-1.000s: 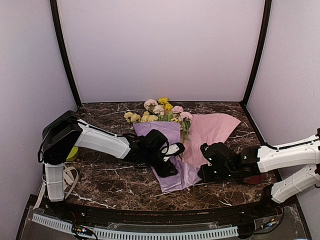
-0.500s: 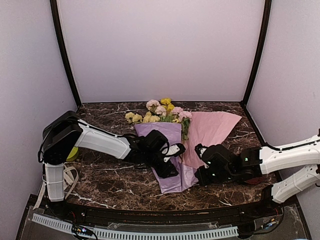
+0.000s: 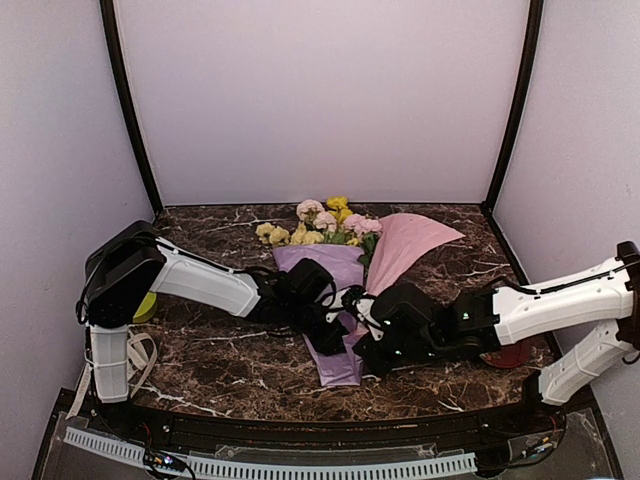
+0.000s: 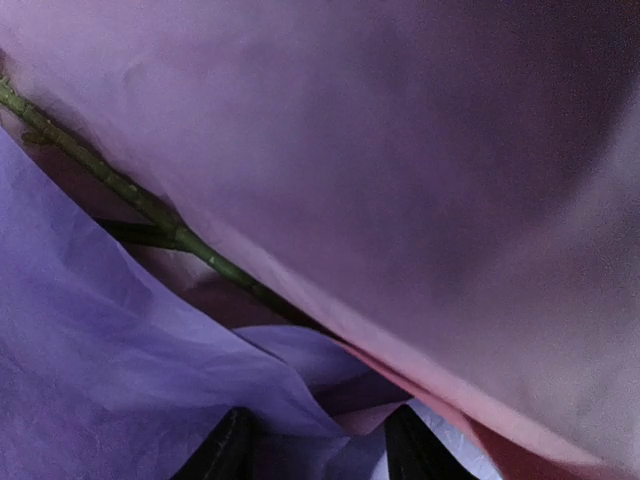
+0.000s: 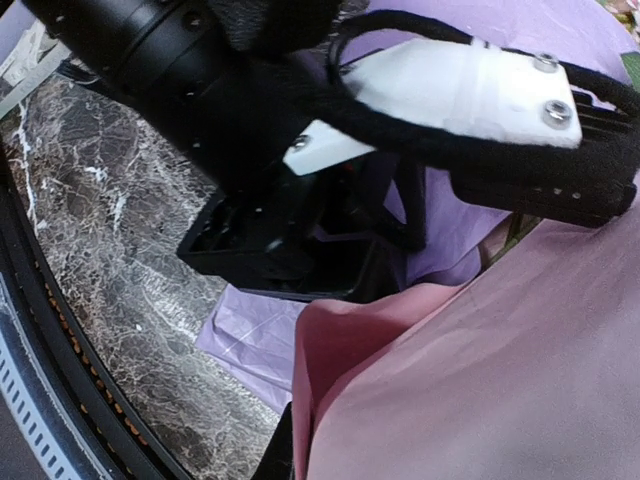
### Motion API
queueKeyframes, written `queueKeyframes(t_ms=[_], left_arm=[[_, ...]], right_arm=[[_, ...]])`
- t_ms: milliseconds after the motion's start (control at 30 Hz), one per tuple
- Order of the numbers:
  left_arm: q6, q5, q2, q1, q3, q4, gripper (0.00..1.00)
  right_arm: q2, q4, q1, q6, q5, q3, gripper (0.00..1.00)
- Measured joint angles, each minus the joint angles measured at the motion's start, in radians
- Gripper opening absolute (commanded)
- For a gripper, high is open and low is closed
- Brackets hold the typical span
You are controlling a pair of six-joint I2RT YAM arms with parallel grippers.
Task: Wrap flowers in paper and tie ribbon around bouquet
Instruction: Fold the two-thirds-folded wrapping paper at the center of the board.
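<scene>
On the dark marble table, the right claw is pinched on the pink paper, just beside the left claw. The flowers lie at the sheet's far end, before pale walls. Both wrist views show a green stem inside the fold, and the left one shows that claw's fingertips apart over the lilac paper; whether they grip it is unclear.

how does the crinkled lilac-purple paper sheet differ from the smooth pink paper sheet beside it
The lilac-purple paper sheet lies low on the marble table, under the stems of the flowers; the pink paper sheet is lifted and arched over them. The right gripper is shut on the pink sheet's edge, while the left gripper, fingers apart, sits over the lilac-purple one. Both are thin and flank the same bunch.
</scene>
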Motion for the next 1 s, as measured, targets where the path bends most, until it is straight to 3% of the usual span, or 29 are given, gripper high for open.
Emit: queueKeyframes(t_ms=[567, 1000], left_arm=[[-0.030, 0.041, -0.004, 0.017, -0.050, 0.098, 0.48], [-0.091, 0.030, -0.075, 0.083, -0.069, 0.126, 0.59]], right_arm=[[0.190, 0.007, 0.016, -0.170, -0.019, 0.094, 0.00], [0.283, 0.009, 0.017, -0.214, -0.025, 0.109, 0.00]])
